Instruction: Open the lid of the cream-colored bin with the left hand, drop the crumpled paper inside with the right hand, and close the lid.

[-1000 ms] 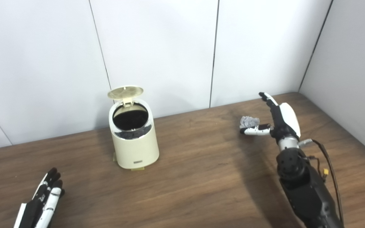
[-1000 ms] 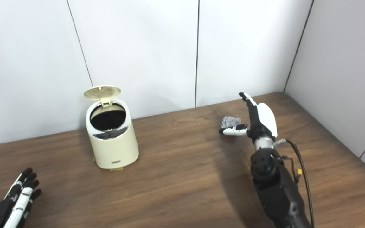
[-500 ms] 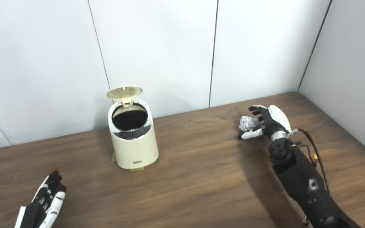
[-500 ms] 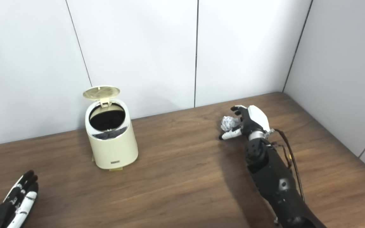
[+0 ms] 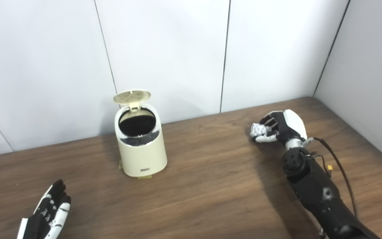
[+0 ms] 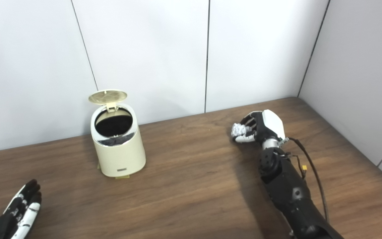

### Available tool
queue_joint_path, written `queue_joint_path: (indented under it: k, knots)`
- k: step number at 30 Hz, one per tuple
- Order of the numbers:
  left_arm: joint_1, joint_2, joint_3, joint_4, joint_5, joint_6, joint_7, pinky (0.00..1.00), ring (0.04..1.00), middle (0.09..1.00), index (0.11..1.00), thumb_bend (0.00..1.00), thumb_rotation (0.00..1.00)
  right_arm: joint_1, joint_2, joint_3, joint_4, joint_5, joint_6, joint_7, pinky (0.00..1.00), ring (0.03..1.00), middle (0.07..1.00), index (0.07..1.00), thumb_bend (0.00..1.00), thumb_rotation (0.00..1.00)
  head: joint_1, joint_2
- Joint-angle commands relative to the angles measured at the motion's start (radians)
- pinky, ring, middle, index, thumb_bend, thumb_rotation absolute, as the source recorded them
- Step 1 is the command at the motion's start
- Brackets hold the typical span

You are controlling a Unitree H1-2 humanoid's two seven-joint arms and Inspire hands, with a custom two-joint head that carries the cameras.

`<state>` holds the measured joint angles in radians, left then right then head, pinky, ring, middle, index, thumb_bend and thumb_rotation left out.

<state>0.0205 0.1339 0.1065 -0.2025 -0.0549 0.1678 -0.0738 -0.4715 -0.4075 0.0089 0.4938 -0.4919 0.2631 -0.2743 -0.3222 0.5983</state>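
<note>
The cream-colored bin (image 5: pixel 142 151) stands on the wooden table near the back wall, left of centre. Its round lid (image 5: pixel 131 96) is tipped up and back, showing the dark inside. At the right rear of the table, my right hand (image 5: pixel 282 126) has its fingers curled around the crumpled paper (image 5: pixel 256 129), a small grey-white ball just above the tabletop. My left hand (image 5: pixel 49 212) lies at the front left edge, fingers stretched out and holding nothing, well short of the bin.
White wall panels (image 5: pixel 164 49) run behind the table and a second wall (image 5: pixel 370 66) closes the right side. The brown tabletop (image 5: pixel 211 179) stretches between the bin and the right hand. A small tan tab (image 5: pixel 144 177) shows under the bin's front.
My right hand came down from an upright open pose and closed its fingers around the paper. The left hand drifted slightly at the front edge. The lid stayed up.
</note>
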Motion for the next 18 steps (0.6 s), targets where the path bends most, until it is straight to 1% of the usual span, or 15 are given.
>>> queue_joint_path:
  k: [1,3,7,8,9,12,15,16,17,18]
  knots:
    - [-0.027,0.002,-0.003,-0.024,0.013,-0.045,0.012,0.98,0.938,0.925,0.952,0.32,0.43,-0.036,-0.02,-0.005,-0.011,-0.001,-0.051,-0.035,0.31,0.42,0.508,0.518,0.5,0.0,0.008,0.002]
    - [-0.028,-0.003,-0.002,-0.02,0.011,-0.051,0.013,0.98,0.939,0.924,0.948,0.32,0.41,-0.035,-0.021,-0.002,-0.008,-0.002,-0.058,-0.039,0.3,0.416,0.505,0.526,0.5,0.0,0.011,0.002]
    - [-0.028,-0.007,-0.004,-0.014,0.027,-0.061,0.02,0.98,0.94,0.921,0.948,0.3,0.39,-0.017,-0.026,0.014,-0.079,-0.016,-0.051,-0.015,0.3,0.408,0.498,0.521,0.5,0.0,0.041,0.002]
    - [-0.028,-0.007,-0.004,-0.007,0.029,-0.069,0.02,0.97,0.94,0.919,0.95,0.3,0.39,-0.011,-0.027,0.022,-0.109,-0.022,-0.051,-0.006,0.3,0.402,0.493,0.527,0.49,0.0,0.041,0.002]
    - [-0.028,-0.006,-0.006,0.0,0.037,-0.077,0.022,0.97,0.936,0.916,0.949,0.3,0.39,-0.004,-0.028,0.027,-0.138,-0.025,-0.051,0.002,0.3,0.397,0.49,0.53,0.49,0.0,0.059,0.002]
    - [-0.026,-0.004,-0.016,0.014,0.062,-0.089,0.032,0.94,0.934,0.915,0.952,0.33,0.45,0.019,-0.031,0.05,-0.229,-0.047,-0.077,0.007,0.29,0.392,0.491,0.539,0.49,0.0,0.098,0.0]
    - [-0.023,0.0,-0.025,0.034,0.079,-0.103,0.035,0.93,0.931,0.917,0.954,0.37,0.49,0.046,-0.023,0.072,-0.364,-0.068,-0.079,0.037,0.3,0.38,0.485,0.535,0.49,0.0,0.136,-0.002]
    - [-0.022,-0.001,-0.028,0.043,0.085,-0.111,0.037,0.92,0.929,0.915,0.951,0.38,0.5,0.055,-0.018,0.079,-0.416,-0.073,-0.072,0.053,0.31,0.38,0.485,0.529,0.49,0.0,0.16,-0.004]
    - [-0.022,-0.003,-0.03,0.051,0.087,-0.119,0.038,0.91,0.925,0.911,0.945,0.4,0.51,0.061,-0.014,0.087,-0.455,-0.08,-0.071,0.066,0.33,0.382,0.485,0.522,0.5,0.0,0.16,-0.004]
    - [-0.021,-0.006,-0.031,0.06,0.083,-0.129,0.039,0.91,0.922,0.908,0.941,0.4,0.51,0.067,-0.007,0.092,-0.492,-0.08,-0.071,0.078,0.34,0.383,0.485,0.519,0.5,0.0,0.179,-0.007]
